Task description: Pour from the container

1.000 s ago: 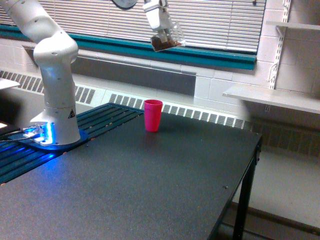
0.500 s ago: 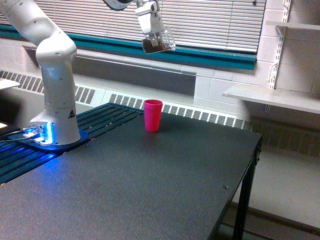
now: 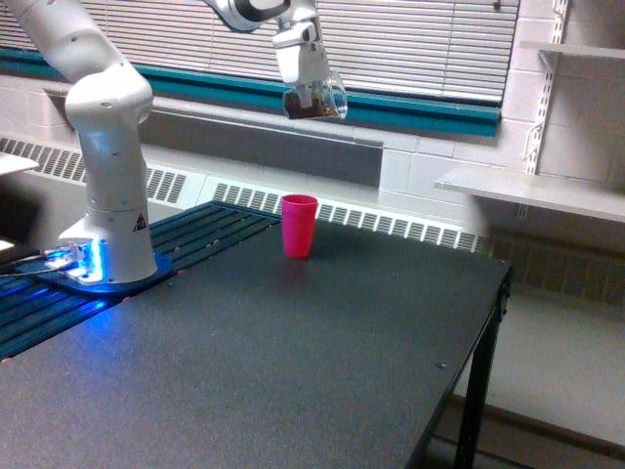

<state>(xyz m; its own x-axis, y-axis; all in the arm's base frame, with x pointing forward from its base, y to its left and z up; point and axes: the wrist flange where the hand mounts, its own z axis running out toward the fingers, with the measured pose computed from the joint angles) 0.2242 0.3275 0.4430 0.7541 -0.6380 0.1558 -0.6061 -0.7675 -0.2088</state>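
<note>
The gripper point(image 3: 311, 90) is clamped on the container point(image 3: 316, 101), a small clear cup with brown granules inside, which hangs just below the gripper's white body. The container sits high in the air above the pink cup point(image 3: 299, 226), well apart from it. The pink cup stands upright on the dark table point(image 3: 293, 371), near the table's far edge.
</note>
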